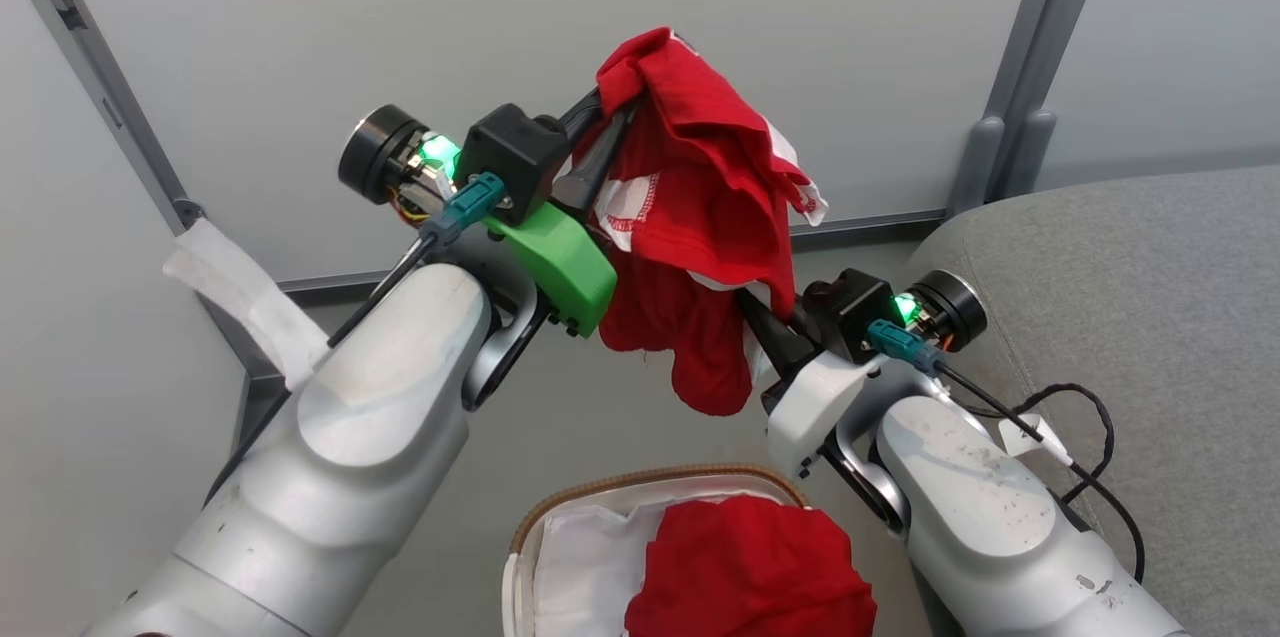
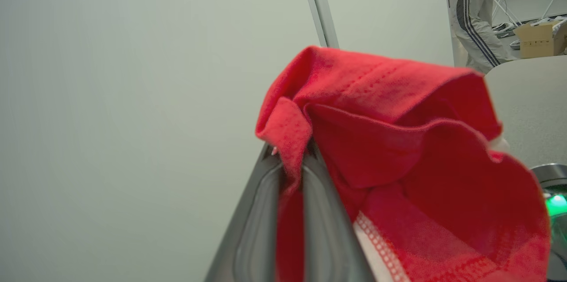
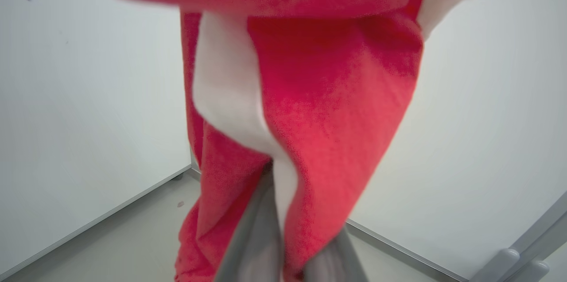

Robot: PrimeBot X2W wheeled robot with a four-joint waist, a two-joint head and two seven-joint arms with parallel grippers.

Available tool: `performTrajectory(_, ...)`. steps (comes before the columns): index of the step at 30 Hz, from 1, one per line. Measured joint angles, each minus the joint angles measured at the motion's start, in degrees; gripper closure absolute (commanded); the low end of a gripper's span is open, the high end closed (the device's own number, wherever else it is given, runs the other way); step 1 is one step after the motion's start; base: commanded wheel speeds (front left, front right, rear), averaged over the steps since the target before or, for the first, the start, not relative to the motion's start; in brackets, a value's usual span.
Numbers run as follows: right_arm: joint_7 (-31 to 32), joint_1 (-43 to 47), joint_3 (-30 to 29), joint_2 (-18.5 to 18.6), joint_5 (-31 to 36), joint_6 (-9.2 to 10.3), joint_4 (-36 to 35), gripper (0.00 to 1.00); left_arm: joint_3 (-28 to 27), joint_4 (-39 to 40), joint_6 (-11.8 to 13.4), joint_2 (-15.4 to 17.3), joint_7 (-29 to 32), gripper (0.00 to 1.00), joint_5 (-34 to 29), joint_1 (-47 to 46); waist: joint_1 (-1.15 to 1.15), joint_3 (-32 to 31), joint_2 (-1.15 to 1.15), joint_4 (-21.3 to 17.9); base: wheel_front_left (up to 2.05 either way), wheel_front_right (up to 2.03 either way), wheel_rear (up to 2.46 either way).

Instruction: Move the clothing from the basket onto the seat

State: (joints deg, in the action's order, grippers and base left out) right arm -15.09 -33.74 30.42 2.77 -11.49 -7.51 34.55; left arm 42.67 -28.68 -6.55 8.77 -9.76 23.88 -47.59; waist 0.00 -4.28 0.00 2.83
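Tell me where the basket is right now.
In the head view the basket sits at bottom centre, below the lifted red jersey that the left pincer and right pincer hold up, with the grey seat to its right.

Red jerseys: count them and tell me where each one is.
2. One jersey hangs in the air, pinched by the left gripper and right gripper. A second jersey lies in the basket; more may hide under it.

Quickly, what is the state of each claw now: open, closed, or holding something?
Left claw: closed, holding the red jersey.
Right claw: closed, holding the red jersey lower down.
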Motion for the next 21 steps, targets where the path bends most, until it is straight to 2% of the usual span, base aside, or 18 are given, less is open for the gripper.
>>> performTrajectory(4, 0.00, 0.31, -1.26, 0.01, 0.57, 0.00, -0.21, 1.00, -0.86, -2.42, 0.55, 0.85, -1.12, 1.00, 0.88, 1.47, 0.00, 0.13, 0.00, -0.57, 0.00, 0.00, 0.00)
performTrajectory(6, 0.00, 0.41, -2.19, -0.01, 1.10, 0.00, -0.22, 1.00, -1.34, -3.34, 1.05, 0.90, -1.96, 0.90, 1.25, 2.30, 0.00, 0.19, 0.00, -0.82, 0.00, 0.00, 0.00)
performTrajectory(7, 0.00, 0.49, -2.71, -0.01, 1.42, 0.00, -0.22, 1.00, -1.55, -3.75, 1.12, 0.89, -2.34, 0.66, 1.40, 2.82, 0.00, 0.22, 0.00, -0.92, 0.00, 0.00, 0.00)
performTrajectory(8, 0.00, 0.59, -3.26, 0.00, 1.69, 0.00, -0.21, 1.00, -1.71, -4.25, 1.29, 0.86, -2.69, 0.54, 1.78, 3.42, 0.00, 0.26, 0.00, -1.01, 0.00, 0.00, 0.00)
performTrajectory(9, 0.00, 0.64, -3.91, 0.00, 2.13, 0.00, -0.21, 1.00, -1.83, -4.76, 1.37, 0.81, -3.11, 0.03, 1.92, 4.15, 0.00, 0.30, 0.00, -1.09, 0.00, 0.00, 0.00)
performTrajectory(10, 0.00, 0.67, -4.32, 0.01, 2.40, 0.00, -0.22, 1.00, -1.90, -5.08, 1.55, 0.77, -3.35, 0.00, 2.12, 4.81, 0.00, 0.34, 0.00, -1.14, 0.00, 0.00, 0.00)
performTrajectory(18, 0.00, 0.94, -8.65, 0.02, 5.23, 0.00, -0.34, 1.00, -3.24, -8.15, 2.50, -0.26, -5.02, 0.00, 3.24, 11.83, 0.00, 0.66, 0.00, -1.70, 0.00, 0.00, 0.00)
performTrajectory(21, 0.00, 1.22, -9.50, 0.01, 6.80, 0.00, -0.49, 1.00, -5.37, -8.23, 2.63, -0.86, -5.23, 0.00, 3.64, 15.64, 0.00, 0.78, 0.00, -2.05, 0.00, 0.00, 0.00)
